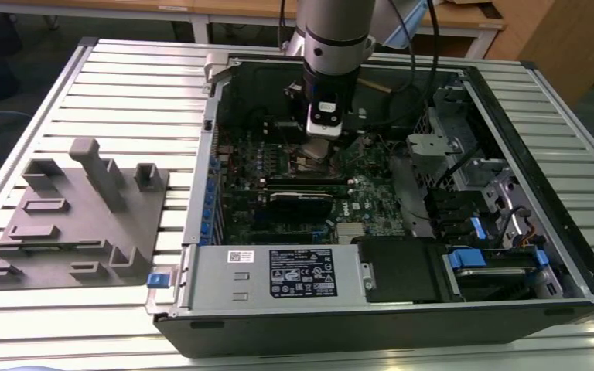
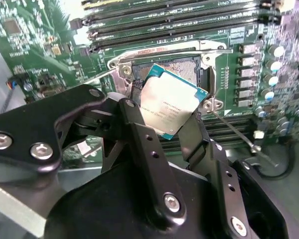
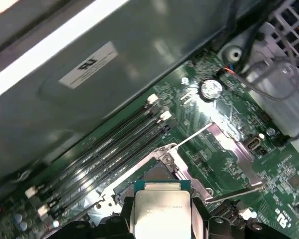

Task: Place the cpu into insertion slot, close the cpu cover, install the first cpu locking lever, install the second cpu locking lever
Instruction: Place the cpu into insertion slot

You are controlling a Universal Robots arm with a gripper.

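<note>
the slatted metal surface (image 1: 90,85) carries an open computer case (image 1: 380,328) lying on its side, with a grey fixture block (image 1: 70,216) on the exterior view's left, well apart from the work; the green motherboard (image 1: 370,205) lies inside the case; the arm (image 1: 333,31) reaches down into it, and the end effector (image 1: 318,151) hangs low over the board's middle; its fingers are clamped on the cpu (image 2: 172,102) by two opposite edges; the cpu cover (image 3: 236,149) appears swung open beside the socket; the insertion slot (image 2: 189,64) lies uncovered, partly hidden behind the chip; the cpu sits over the slot, turned askew to its silvery rim in the second wrist view and not seated; whether a corner touches cannot be told; a thin locking lever (image 2: 239,132) stands free just beside the slot.

risks, as judged: the skewed chip could meet the rim corner-first and damage the socket contacts; the narrow edge grip could let it slip or drop tilted; the raised cover or loose lever could foul the fingers.
</note>
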